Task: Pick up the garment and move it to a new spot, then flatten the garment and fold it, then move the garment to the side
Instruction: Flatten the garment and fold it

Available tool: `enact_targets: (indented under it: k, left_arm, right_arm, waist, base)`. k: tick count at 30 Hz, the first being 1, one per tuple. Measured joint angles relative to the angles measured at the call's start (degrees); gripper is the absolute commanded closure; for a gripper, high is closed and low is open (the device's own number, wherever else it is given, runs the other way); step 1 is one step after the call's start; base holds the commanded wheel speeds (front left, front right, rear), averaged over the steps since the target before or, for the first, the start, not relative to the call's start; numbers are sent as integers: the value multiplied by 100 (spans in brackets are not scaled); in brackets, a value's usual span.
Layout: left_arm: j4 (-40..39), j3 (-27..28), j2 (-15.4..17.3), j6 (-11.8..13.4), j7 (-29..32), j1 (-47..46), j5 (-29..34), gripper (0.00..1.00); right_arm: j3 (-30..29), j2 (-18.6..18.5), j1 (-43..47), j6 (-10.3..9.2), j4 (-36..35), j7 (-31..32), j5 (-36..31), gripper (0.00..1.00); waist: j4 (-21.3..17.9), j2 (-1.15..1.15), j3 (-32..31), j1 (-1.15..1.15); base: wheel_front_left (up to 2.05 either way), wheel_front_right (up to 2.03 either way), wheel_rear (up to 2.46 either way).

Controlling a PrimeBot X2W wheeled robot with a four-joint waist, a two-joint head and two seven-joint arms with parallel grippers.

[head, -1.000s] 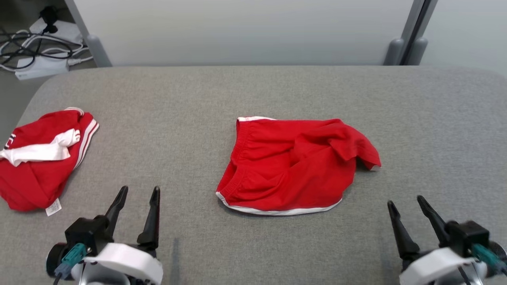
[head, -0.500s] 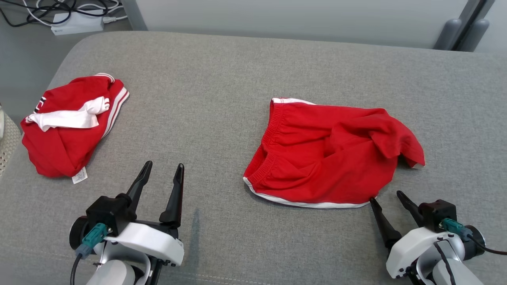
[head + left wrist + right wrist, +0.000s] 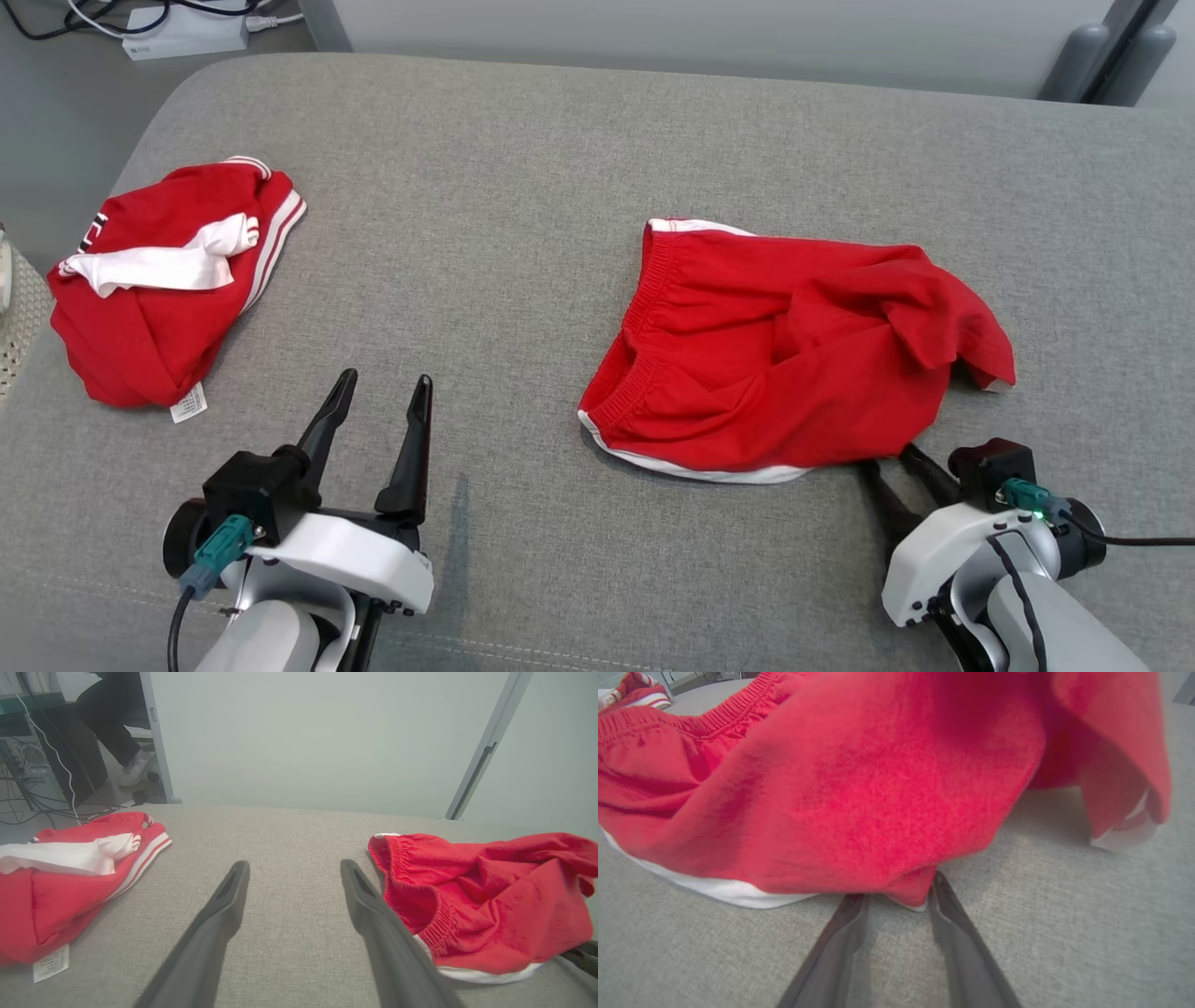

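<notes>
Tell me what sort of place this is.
Probably a robotics lab or office test area, not a home: a grey fabric-covered table backed by pale partition panels, a cabled power strip on the floor, and a seated person's foot beyond.

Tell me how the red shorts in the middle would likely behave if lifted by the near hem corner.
Probably floppy: the red shorts lie in soft creases, so they should drape from the right tool. Likely light, being thin cloth. The folded-over leg may unfold unevenly.
</notes>
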Motion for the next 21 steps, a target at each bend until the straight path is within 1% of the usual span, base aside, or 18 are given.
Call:
enact_targets:
  k: [1, 5, 9, 10, 14, 18, 21]
  left_arm:
    - [7, -4, -7, 0, -22, -16, 0, 0]
    - [29, -9, -20, 0, -34, -81, 0, 0]
    - [83, -57, -32, -43, -45, -81, -1, 0]
    - [83, -57, -32, -43, -45, -81, -1, 0]
    - [116, -80, -43, -44, -49, -80, -10, 0]
    - [127, -85, -43, -43, -73, -80, -10, 0]
    - [133, -90, -44, -43, -73, -80, -10, 0]
  right_arm:
    - [23, -4, -33, 0, 30, 0, 30, 100]
    - [133, -56, -62, 1, 32, -10, 181, 100]
    - [-13, -253, 0, 1, -159, -43, 349, 100]
    - [-13, -253, 0, 1, -159, -43, 349, 100]
    - [-201, -433, 205, 1, -583, 4, 372, 100]
    - [-566, -659, 432, 3, -1314, 557, 182, 100]
    - [-948, -749, 619, 5, -2129, 1234, -167, 100]
  waist:
    - [0, 0, 6, 0]
    - [-21, 0, 17, 0]
    - [-101, 0, -25, 0]
    - [-101, 0, -25, 0]
    - [-234, 0, -56, 0]
    - [-376, 0, -76, 0]
    - [-452, 0, -83, 0]
  base:
    - [0, 0, 0]
    - [0, 0, 0]
    - [0, 0, 0]
    - [0, 0, 0]
    - [0, 0, 0]
    - [0, 0, 0]
    - [0, 0, 0]
